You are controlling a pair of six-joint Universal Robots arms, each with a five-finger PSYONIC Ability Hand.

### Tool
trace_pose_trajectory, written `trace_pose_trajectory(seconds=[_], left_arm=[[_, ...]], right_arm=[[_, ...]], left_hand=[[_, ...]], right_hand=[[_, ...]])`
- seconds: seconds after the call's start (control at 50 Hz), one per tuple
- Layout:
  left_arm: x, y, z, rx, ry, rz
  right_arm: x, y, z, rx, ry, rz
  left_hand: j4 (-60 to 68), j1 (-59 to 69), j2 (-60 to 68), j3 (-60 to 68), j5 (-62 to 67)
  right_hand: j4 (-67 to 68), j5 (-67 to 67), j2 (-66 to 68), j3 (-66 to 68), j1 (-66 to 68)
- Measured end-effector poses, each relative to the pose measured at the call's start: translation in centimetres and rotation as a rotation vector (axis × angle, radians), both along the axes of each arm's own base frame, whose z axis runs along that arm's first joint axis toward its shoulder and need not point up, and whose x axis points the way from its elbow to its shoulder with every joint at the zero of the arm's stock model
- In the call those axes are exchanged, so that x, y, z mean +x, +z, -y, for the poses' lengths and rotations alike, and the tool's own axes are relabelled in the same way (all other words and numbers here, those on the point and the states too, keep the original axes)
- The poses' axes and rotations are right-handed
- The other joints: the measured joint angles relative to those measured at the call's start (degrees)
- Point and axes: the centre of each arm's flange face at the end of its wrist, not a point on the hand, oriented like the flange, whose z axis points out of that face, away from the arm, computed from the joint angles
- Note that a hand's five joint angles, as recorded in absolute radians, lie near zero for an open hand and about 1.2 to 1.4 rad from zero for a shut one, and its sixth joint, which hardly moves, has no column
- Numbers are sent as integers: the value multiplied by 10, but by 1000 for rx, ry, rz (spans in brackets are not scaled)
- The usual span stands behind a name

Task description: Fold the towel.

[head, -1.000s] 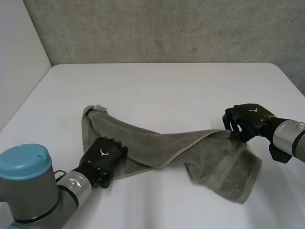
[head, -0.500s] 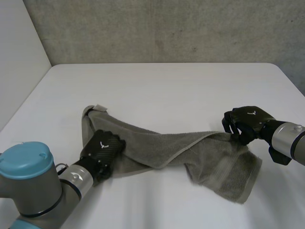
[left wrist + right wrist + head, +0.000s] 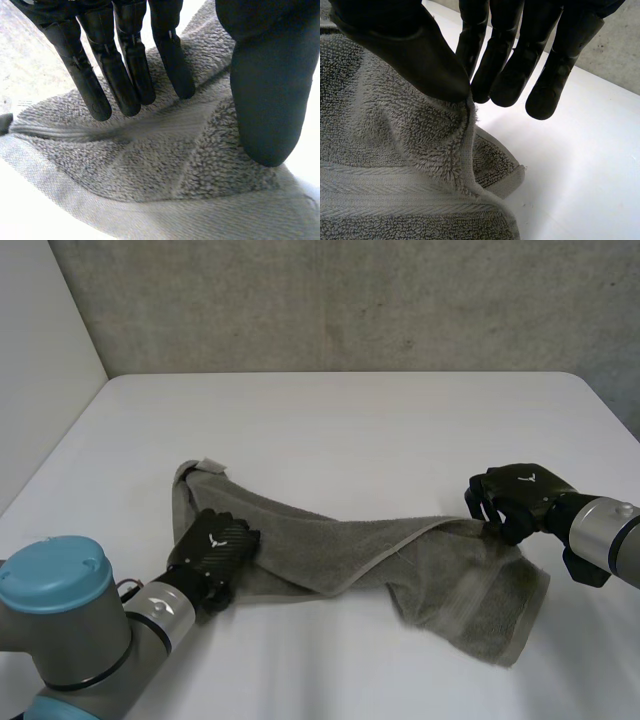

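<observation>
Right robot hand (image 3: pixel 520 496), apparently pinching towel (image 3: pixel 335 545) edge

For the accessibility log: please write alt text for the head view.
A rumpled grey towel lies stretched across the white table, partly folded over itself. The robot's left hand rests on its left end, and the right hand grips its right edge.

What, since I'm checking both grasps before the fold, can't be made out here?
- Head view: the left hand hides the towel patch beneath it.
- Head view: the right hand hides its own pinch point.
- Left wrist view: whether the fingertips touch the towel is unclear.
</observation>
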Motion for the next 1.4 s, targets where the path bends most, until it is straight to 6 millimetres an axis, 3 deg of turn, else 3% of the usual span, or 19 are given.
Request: trace_pose_trajectory(seconds=[0.18,0.3,0.5,0.54,0.58,0.64,0.86,1.08,1.22,1.4], left_arm=[[0,-2,-4,25,-17,3],[-2,-3,-7,36,-48,-3],[-3,-5,-6,27,-51,-6],[-3,-7,-6,25,-51,-7],[-3,-8,-5,23,-50,-6],[-3,-9,-5,22,-49,-6],[-4,-3,-6,13,-54,-16],[-20,30,-22,-11,-102,-105],[-37,43,-38,31,-145,-206],[-49,35,-40,62,-149,-223]], right_arm=[[0,-1,-1,1,1,-1],[0,-1,-1,0,1,-1],[0,-2,-1,1,1,-1],[0,-2,-1,1,1,-1],[0,-2,-1,1,1,-1],[0,-2,-1,1,1,-1],[0,-2,-1,2,1,-1],[0,0,-1,-2,-4,4],[-1,17,-2,-48,-20,25],[-3,69,-17,-186,-37,86]], left_hand=[[15,16,14,14,0],[141,141,143,142,0],[168,165,168,168,0],[136,135,132,132,0],[11,3,0,12,0],[-92,-89,-92,-91,0],[-135,-132,-134,-134,0],[-274,-270,-275,-275,0],[-311,-308,-311,-310,-13],[-310,-308,-310,-309,-10]], right_hand=[[0,0,0,1,0],[0,0,0,1,0],[0,0,0,1,0],[0,0,0,1,0],[0,0,0,1,0],[0,0,0,1,1],[0,0,0,1,1],[0,0,0,1,1],[0,0,0,1,1],[0,0,0,1,1]])
